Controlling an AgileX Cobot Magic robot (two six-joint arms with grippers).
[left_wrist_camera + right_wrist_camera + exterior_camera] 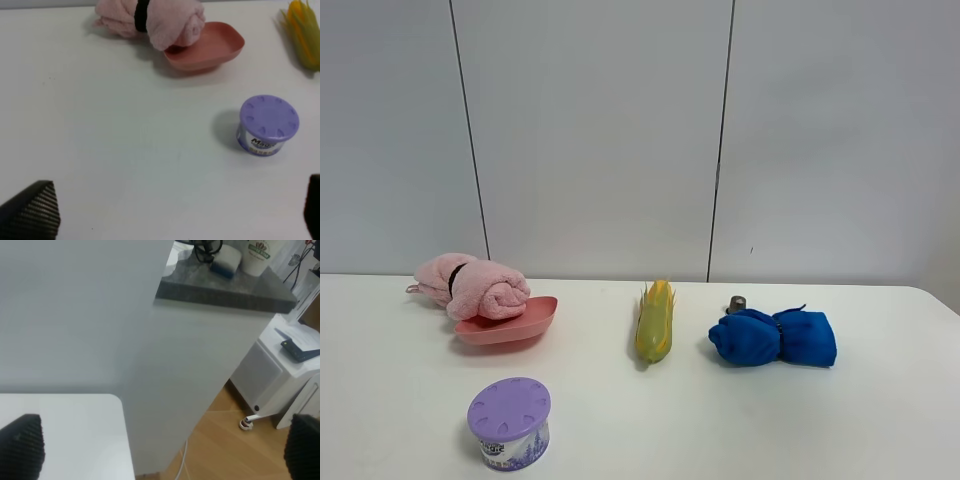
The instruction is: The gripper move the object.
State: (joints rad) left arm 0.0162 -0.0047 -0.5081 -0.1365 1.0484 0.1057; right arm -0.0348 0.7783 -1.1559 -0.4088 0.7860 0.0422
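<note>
Purple-lidded tub (268,125) label reads "Mag", rest unreadable, near pink towel (151,18)

A white desk (740,430) carries everything; the rolled towel (472,283) is fluffy light pink with a black band (456,278) round its middle; the plate (510,324) is a deeper salmon pink; the round tub (510,422) has a lilac lid patterned with raised petal shapes and a white side with dark lettering; the corn cob (655,322) is yellow with green husk; the bundled cloth (772,338) is bright blue; the wall panels (600,130) behind are pale grey; the left gripper fingertips (32,210) are black with a woven texture.
</note>
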